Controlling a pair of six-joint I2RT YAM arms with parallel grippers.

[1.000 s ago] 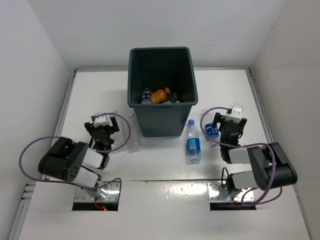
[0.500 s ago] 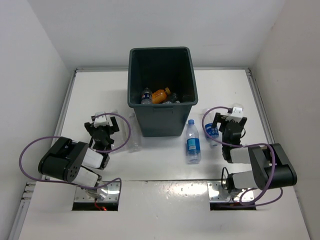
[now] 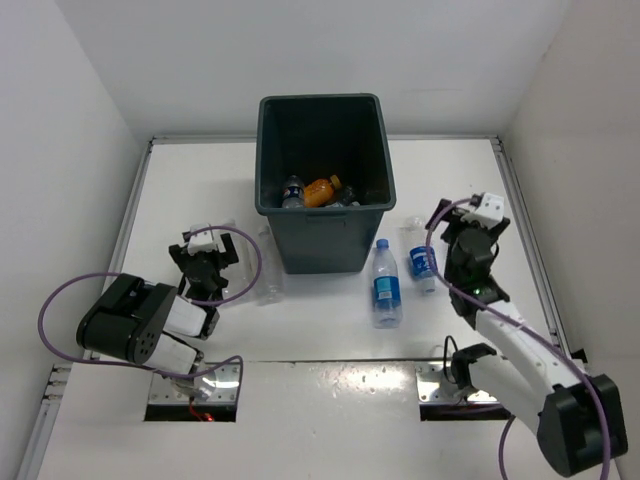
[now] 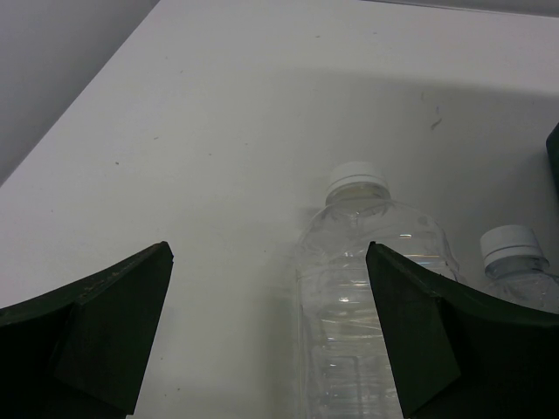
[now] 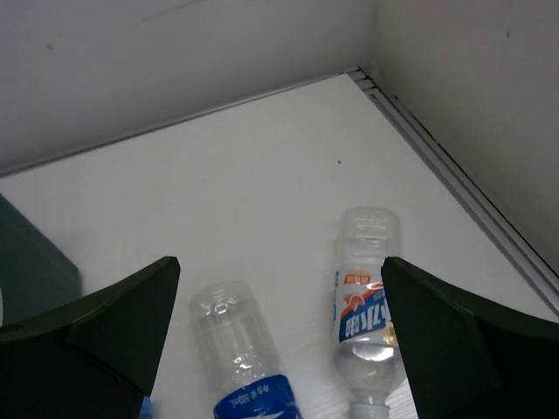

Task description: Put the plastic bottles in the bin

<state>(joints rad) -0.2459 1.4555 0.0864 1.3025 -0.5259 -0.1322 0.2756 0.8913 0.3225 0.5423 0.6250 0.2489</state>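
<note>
The dark grey bin point(image 3: 322, 240) stands at the table's middle back and holds several bottles, one orange. A blue-label bottle point(image 3: 386, 284) lies in front of it, and another point(image 3: 423, 262) lies to its right. My right gripper point(image 3: 470, 248) is open and empty, raised above that second bottle point(image 5: 245, 360) and an orange-and-blue-label bottle point(image 5: 370, 314). Both lie between its fingers point(image 5: 281, 266) in the right wrist view. My left gripper point(image 3: 205, 258) is open and low. A clear white-capped bottle point(image 4: 371, 288) lies by its right finger, and a second point(image 4: 517, 262) beyond it.
The white side walls stand close on both sides. A raised rail point(image 5: 454, 188) runs along the table's right edge near the right-hand bottles. The bin's corner point(image 5: 26, 266) shows at the left of the right wrist view. Faint clear bottles point(image 3: 268, 288) lie left of the bin.
My right arm has stretched out and lifted, and its gripper has moved back and to the right, uncovering more of the bottle beneath. The left arm and the bottles have not moved.
</note>
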